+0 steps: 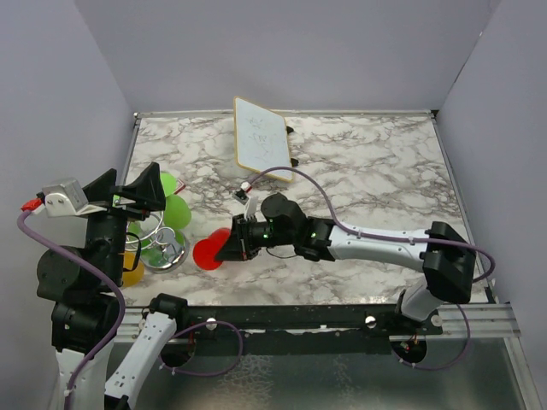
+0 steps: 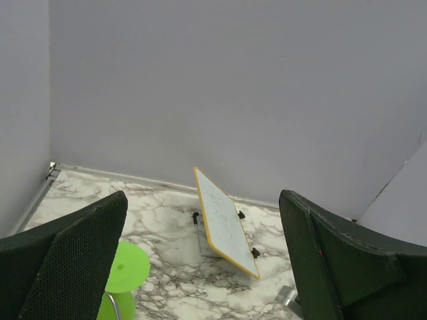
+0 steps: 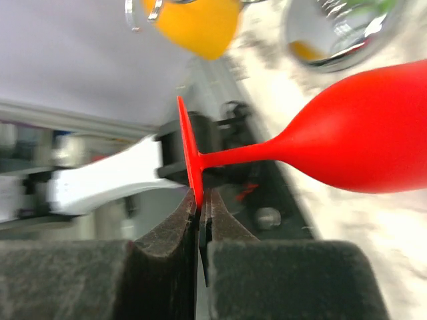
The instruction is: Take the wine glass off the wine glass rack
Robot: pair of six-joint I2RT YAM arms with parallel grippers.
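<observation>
The red wine glass (image 1: pixel 208 254) is held upside down in the air just right of the chrome wine glass rack (image 1: pixel 164 250), off its wire arms. My right gripper (image 1: pixel 231 243) is shut on the rim of the glass's flat foot (image 3: pixel 189 157). The red bowl (image 3: pixel 353 133) points down toward the marble table. My right gripper (image 3: pixel 201 200) pinches the foot edge between its pads. My left gripper (image 1: pixel 137 192) is raised above the rack, open and holding nothing. In its wrist view my left gripper (image 2: pixel 203 220) has its jaws spread wide.
Green glasses (image 1: pixel 175 209) and a yellow glass (image 1: pixel 132 269) hang on the rack. A green glass foot (image 2: pixel 125 267) shows below the left fingers. A white tilted board (image 1: pixel 261 137) stands at the back of the marble table (image 1: pixel 367 171). Walls close in on three sides.
</observation>
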